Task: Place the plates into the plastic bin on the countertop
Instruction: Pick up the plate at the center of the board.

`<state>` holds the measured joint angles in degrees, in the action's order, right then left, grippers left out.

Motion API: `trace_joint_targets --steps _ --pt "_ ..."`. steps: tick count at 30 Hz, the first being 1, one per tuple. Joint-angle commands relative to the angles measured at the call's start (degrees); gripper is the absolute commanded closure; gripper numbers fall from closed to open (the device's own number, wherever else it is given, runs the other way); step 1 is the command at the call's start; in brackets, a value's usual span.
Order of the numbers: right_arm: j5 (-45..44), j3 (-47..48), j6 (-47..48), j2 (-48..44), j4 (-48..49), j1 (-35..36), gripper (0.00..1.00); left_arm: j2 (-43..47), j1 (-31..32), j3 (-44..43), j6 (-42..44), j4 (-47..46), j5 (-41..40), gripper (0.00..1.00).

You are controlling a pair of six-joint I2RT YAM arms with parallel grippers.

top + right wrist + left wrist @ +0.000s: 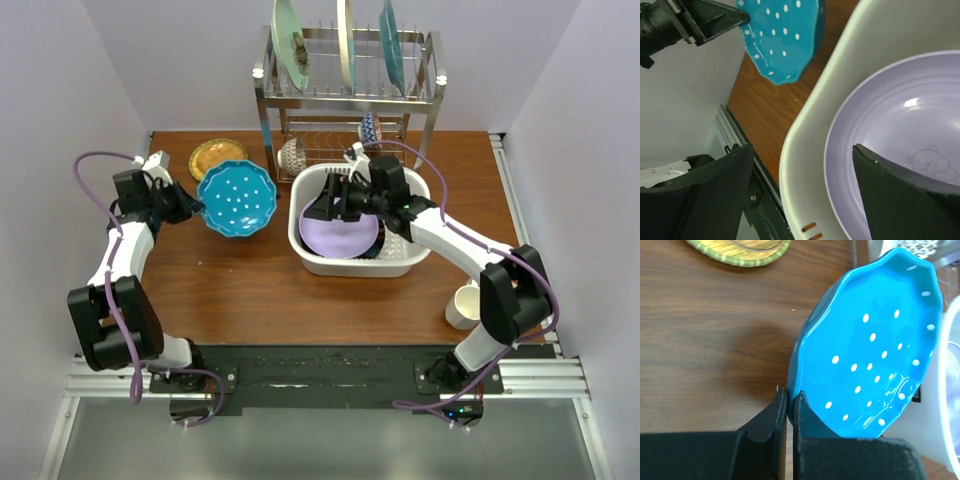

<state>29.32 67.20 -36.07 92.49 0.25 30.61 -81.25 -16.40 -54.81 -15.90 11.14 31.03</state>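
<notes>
My left gripper (192, 206) (788, 401) is shut on the rim of a blue dotted plate (237, 200) (875, 350). It holds the plate tilted above the countertop (250, 290), just left of the white plastic bin (352, 266) (807, 120). A lavender plate (338, 234) (900, 145) lies inside the bin. Over the bin's left part my right gripper (333, 197) (802, 147) hangs open, one finger inside the rim and one above the lavender plate, holding nothing. The right wrist view also catches the blue plate (782, 35). An amber patterned plate (217, 156) (740, 247) lies flat at the back left.
A steel wire rack (345, 95) stands behind the bin with three big plates upright on top and two bowls (292, 153) beneath. A white cup (463, 305) sits at the right front by the right arm's base. Walls close in both sides.
</notes>
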Motion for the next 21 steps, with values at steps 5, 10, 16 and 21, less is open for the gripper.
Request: trace_joint_targets --steps 5,10,16,21 --pt "3.02 4.17 -1.98 0.06 3.70 0.41 0.17 5.75 -0.38 0.93 -5.10 -14.65 13.00 1.00" --pt "2.94 4.87 -1.98 -0.38 3.35 0.42 0.17 6.28 -0.38 2.42 -7.12 -19.04 17.66 1.00" --pt "3.37 4.35 -3.12 0.06 5.11 0.59 0.17 6.37 -0.30 4.88 -10.98 -26.77 24.34 1.00" --pt "4.60 5.05 -3.74 1.90 6.34 1.47 0.17 5.84 1.02 5.41 -12.05 -29.77 28.03 1.00"
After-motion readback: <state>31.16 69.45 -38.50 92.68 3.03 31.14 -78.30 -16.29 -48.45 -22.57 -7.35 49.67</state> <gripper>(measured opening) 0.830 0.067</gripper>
